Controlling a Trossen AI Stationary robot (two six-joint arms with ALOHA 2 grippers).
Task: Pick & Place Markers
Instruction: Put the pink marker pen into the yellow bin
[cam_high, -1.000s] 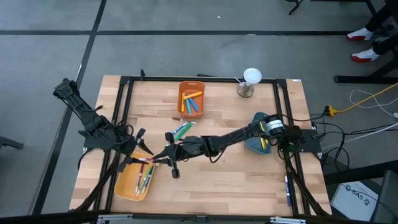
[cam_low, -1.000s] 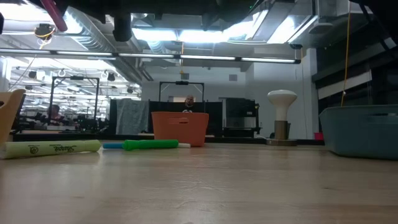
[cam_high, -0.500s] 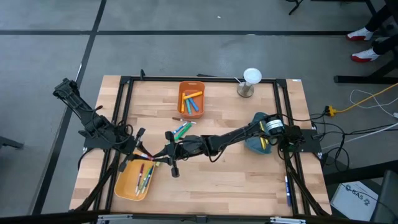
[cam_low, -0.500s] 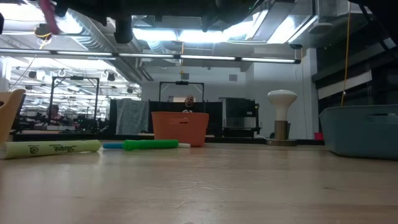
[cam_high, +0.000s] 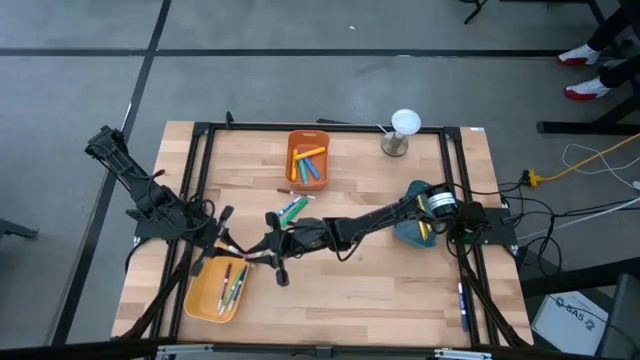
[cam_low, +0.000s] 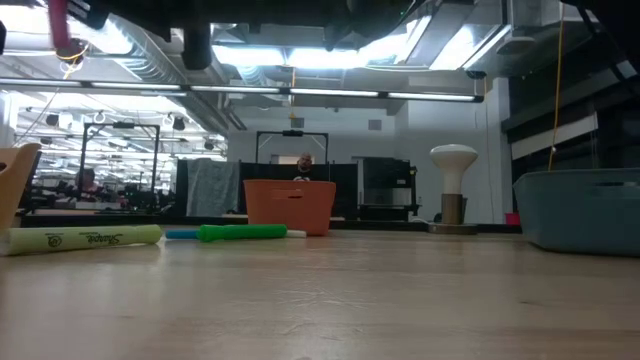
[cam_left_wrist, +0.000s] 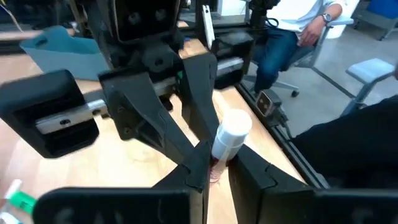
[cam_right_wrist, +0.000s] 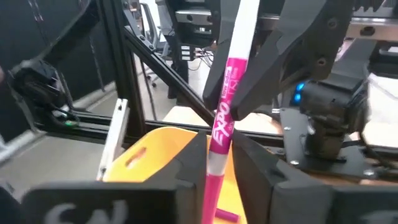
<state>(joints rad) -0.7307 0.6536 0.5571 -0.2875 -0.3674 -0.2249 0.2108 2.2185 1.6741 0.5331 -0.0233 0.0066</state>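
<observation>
A pink and white marker (cam_right_wrist: 225, 118) hangs in the air between both grippers, above the far end of the yellow bin (cam_high: 222, 290). My left gripper (cam_high: 225, 246) and my right gripper (cam_high: 262, 250) meet at it, and each is shut on it. The low view shows only the marker's pink lower part (cam_low: 58, 25), upright at the top left. More markers lie in the yellow bin and in the orange bin (cam_high: 308, 158). Green markers (cam_high: 292, 208) lie flat on the table between the bins. My left gripper pinches the marker between its two fingers just below its white end (cam_left_wrist: 219, 157), which sticks out past the fingers. The fingers lie across the marker, which is clear of the table. My right gripper has the marker's pink barrel at the white band (cam_right_wrist: 217, 167) between its two fingers (cam_right_wrist: 252, 168). The fingers lie across the marker, a little along from the left gripper's hold.
A teal bin (cam_high: 415, 215) sits at the right under my right arm. A white lamp-like stand (cam_high: 400, 130) is at the far right. A thin brown stick (cam_high: 295, 191) lies near the orange bin. A yellow-green highlighter (cam_low: 85, 238) lies on the table. A person sits beyond the table (cam_left_wrist: 292, 37).
My left gripper has shut on the marker that my right gripper holds up. In the low view the marker's pink part has swung from slanted to upright and shifted a little to that picture's left. Both arms have otherwise stayed in place.
</observation>
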